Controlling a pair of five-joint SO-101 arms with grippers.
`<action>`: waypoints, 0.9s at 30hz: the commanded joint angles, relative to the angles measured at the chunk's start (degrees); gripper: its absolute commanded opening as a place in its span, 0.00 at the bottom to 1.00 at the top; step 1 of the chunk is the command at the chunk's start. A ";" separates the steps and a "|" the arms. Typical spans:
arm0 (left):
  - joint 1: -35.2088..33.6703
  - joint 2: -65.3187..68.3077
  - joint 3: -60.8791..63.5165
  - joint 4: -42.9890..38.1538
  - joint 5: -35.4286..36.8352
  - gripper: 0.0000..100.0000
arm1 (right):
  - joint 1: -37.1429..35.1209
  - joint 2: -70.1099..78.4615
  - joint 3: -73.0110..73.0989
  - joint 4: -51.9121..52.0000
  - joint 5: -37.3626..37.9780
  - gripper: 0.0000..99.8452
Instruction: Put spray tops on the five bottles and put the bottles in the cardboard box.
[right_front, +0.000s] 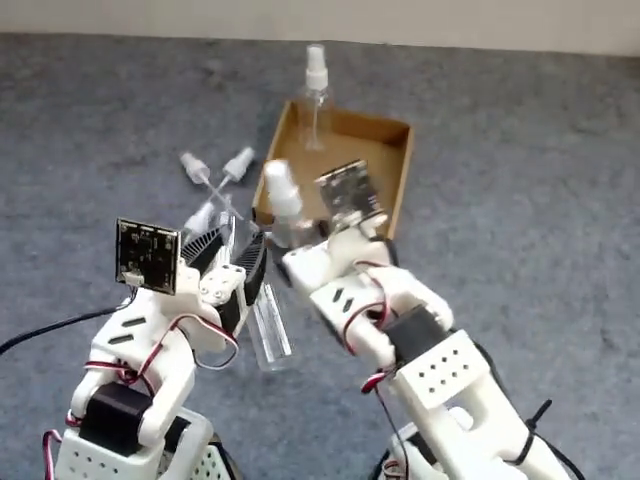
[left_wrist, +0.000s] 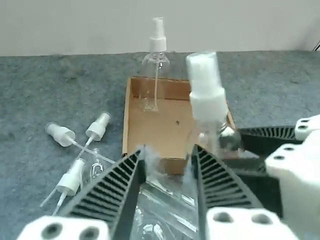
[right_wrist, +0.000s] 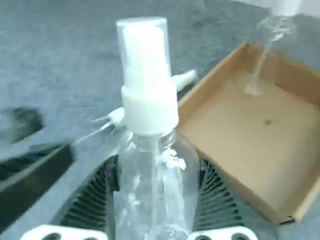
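Observation:
My right gripper (right_front: 292, 235) (right_wrist: 156, 172) is shut on a clear bottle (right_wrist: 150, 170) that carries a white spray top (right_front: 280, 190) (right_wrist: 146, 85), held upright just outside the near left corner of the cardboard box (right_front: 405, 170) (right_wrist: 250, 150). The same held bottle (left_wrist: 206, 97) stands ahead in the left wrist view. Another capped bottle (right_front: 315, 100) (left_wrist: 155, 65) stands at the box's far edge. My left gripper (right_front: 245, 258) (left_wrist: 168, 152) is open high over clear uncapped bottles (right_front: 268, 330) (left_wrist: 160, 210) lying on the carpet.
Three loose spray tops (right_front: 195, 165) (left_wrist: 60, 135) with long dip tubes lie on the grey carpet left of the box. The two arms stand close together near the box's front left corner. Open carpet stretches to the right of the box.

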 joint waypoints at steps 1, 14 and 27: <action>-2.59 0.48 1.98 0.00 -5.19 0.13 | 5.58 0.66 -8.48 -2.07 -0.62 0.00; -0.22 0.75 8.04 -10.20 -11.78 0.24 | 0.48 28.53 -39.25 12.26 -4.13 0.00; -0.57 0.84 8.22 -10.46 -12.84 0.25 | -3.65 30.73 -53.49 30.55 -4.04 0.00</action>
